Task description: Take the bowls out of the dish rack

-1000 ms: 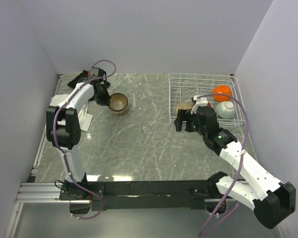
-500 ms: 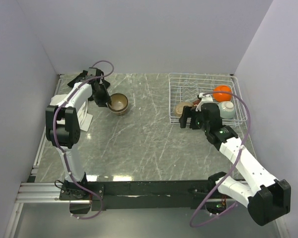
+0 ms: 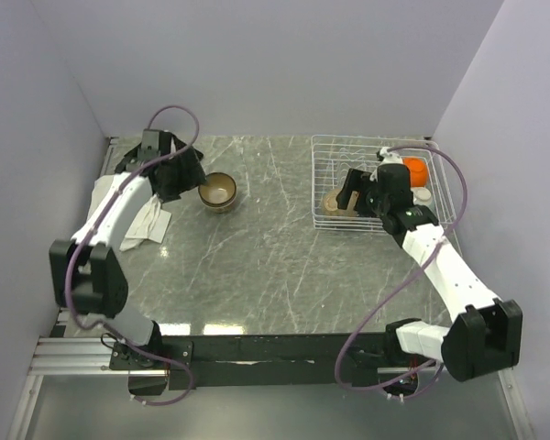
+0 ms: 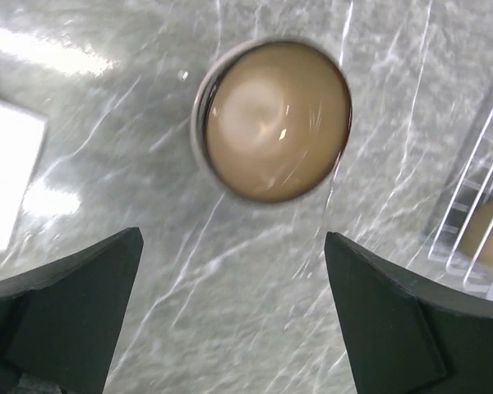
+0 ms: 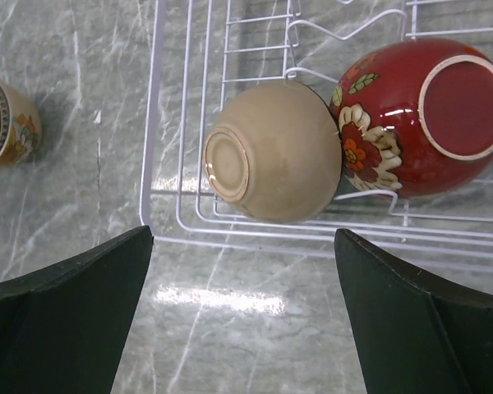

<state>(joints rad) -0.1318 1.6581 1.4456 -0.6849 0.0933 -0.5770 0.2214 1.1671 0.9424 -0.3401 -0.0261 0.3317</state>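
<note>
A tan bowl (image 3: 219, 191) stands upright on the marble table (image 3: 266, 247); the left wrist view shows it (image 4: 271, 119) from above. My left gripper (image 3: 179, 174) (image 4: 233, 236) hangs open just left of it, with nothing between its fingers. The white wire dish rack (image 3: 367, 139) (image 5: 154, 123) at the back right holds a beige bowl (image 3: 335, 200) (image 5: 275, 152) lying on its side and a red flowered bowl (image 3: 414, 170) (image 5: 419, 115) beside it. A pale bowl (image 3: 424, 194) shows partly behind the arm. My right gripper (image 3: 351, 188) (image 5: 243, 236) hovers open over the rack's near edge, short of the beige bowl.
A folded white cloth (image 3: 147, 220) (image 4: 4, 176) lies left of the tan bowl. Walls close in the table on the left, back and right. The tan bowl's patterned outside (image 5: 4, 123) shows at the left edge of the right wrist view.
My left gripper has opened, let go of the tan bowl's rim and drawn back from it. My right arm has swung further over the rack, towards the beige bowl.
</note>
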